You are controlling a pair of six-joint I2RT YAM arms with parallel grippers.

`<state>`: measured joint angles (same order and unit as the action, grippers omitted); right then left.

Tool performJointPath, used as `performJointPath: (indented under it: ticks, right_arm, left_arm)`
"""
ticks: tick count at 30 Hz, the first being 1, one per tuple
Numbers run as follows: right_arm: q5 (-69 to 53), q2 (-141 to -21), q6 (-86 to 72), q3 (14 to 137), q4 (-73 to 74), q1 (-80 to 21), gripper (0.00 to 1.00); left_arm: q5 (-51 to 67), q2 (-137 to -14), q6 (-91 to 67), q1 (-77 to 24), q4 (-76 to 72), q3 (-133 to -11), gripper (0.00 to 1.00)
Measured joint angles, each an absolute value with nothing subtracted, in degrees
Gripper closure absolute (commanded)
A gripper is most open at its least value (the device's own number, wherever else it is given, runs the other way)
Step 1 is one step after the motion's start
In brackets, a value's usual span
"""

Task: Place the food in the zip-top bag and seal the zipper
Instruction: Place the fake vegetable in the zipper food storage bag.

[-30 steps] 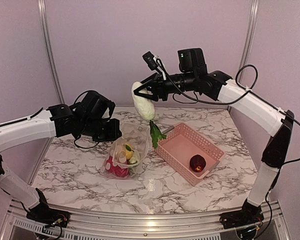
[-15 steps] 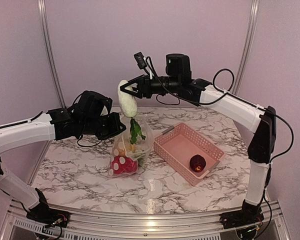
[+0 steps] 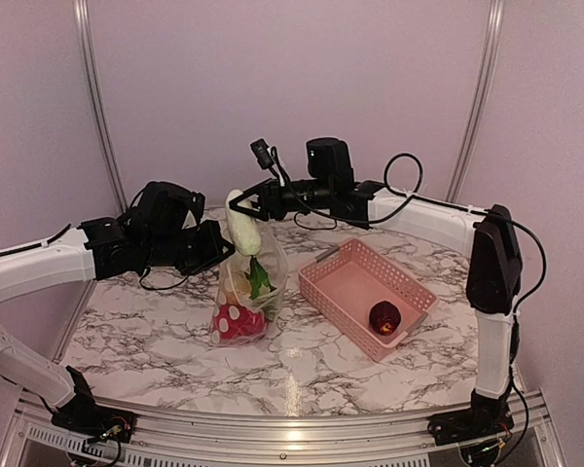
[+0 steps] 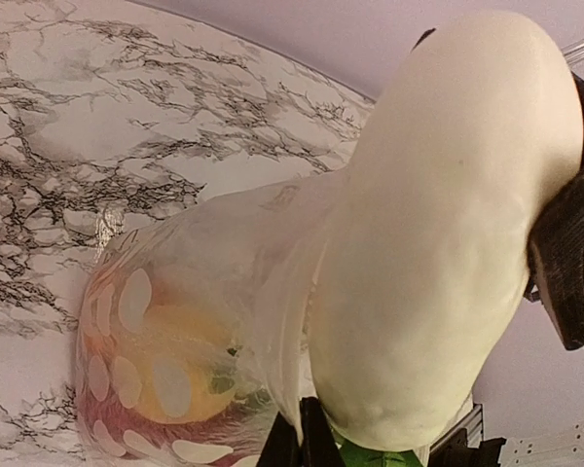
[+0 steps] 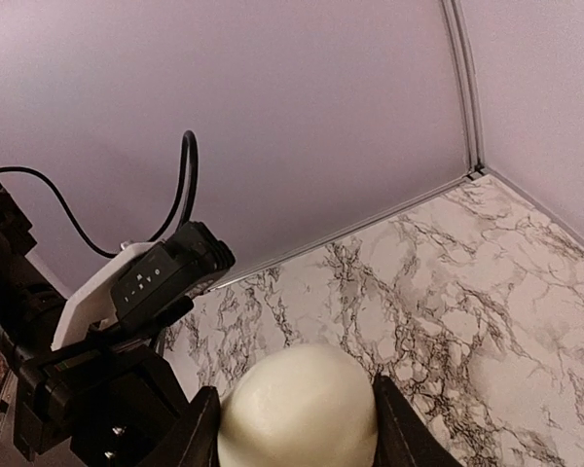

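The zip-top bag [image 3: 245,297] stands upright on the table with red, orange and yellow food inside. My left gripper [image 3: 214,249] is shut on the bag's mouth edge and holds it up. In the left wrist view its fingertips [image 4: 307,440] pinch the clear film of the bag [image 4: 165,331]. My right gripper [image 3: 241,202] is shut on a white oblong radish [image 3: 243,233] whose green leaves [image 3: 259,279] hang inside the bag's mouth. The radish fills the left wrist view [image 4: 438,243] and sits between my right fingers [image 5: 200,428] in the right wrist view [image 5: 297,413]. The zipper cannot be made out.
A pink slotted basket [image 3: 341,282] lies to the right of the bag and holds one dark purple round fruit [image 3: 384,316]. The left arm's wrist [image 5: 127,292] is close beside my right gripper. The back wall rises just behind both grippers.
My right gripper has moved left and down with the radish, so its leaves went from above the basket edge into the bag. The left gripper has stayed shut on the bag's mouth, holding the bag upright.
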<state>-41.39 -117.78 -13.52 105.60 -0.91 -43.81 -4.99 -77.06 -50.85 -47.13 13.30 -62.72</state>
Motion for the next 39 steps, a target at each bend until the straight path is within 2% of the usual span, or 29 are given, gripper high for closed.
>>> performJointPath:
  ticks: [10, 24, 25, 27, 28, 29, 30, 35, 39]
  right_arm:
    - [-38.3, -112.8, -12.3, 95.3, -1.2, -44.2, 0.75]
    - [-26.9, -109.3, -14.0, 93.3, 4.6, -46.2, 0.68]
    - [-26.4, -109.3, -14.1, 92.7, 4.8, -46.2, 0.67]
    - [-25.7, -109.3, -14.6, 91.8, 5.1, -46.2, 0.57]
    - [-25.4, -109.3, -14.7, 91.5, 5.4, -46.3, 0.47]
    - [-25.2, -109.3, -14.8, 91.4, 5.7, -46.4, 0.32]
    - [-25.1, -109.3, -14.9, 91.3, 5.8, -46.5, 0.25]
    - [-25.2, -109.1, -13.7, 91.5, 6.9, -46.8, 0.14]
    - [-26.0, -108.2, -9.7, 93.3, 9.5, -46.8, 0.14]
  left_arm:
    - [-5.0, -75.6, -51.5, -46.0, 11.5, -60.2, 1.00]
    - [-5.0, -75.0, -52.3, -46.0, 9.4, -58.5, 1.00]
    - [-5.0, -74.9, -52.3, -46.0, 9.2, -58.3, 1.00]
    - [-5.0, -74.8, -52.4, -46.0, 9.1, -58.3, 1.00]
    - [-5.0, -74.8, -52.5, -46.0, 9.0, -58.3, 1.00]
    - [-4.9, -74.8, -52.6, -45.9, 8.9, -58.3, 1.00]
    - [-4.9, -74.8, -52.6, -45.9, 8.8, -58.3, 1.00]
    - [-4.9, -74.2, -52.8, -45.8, 8.1, -57.5, 1.00]
    - [-4.9, -73.9, -52.6, -45.8, 8.0, -57.1, 1.00]
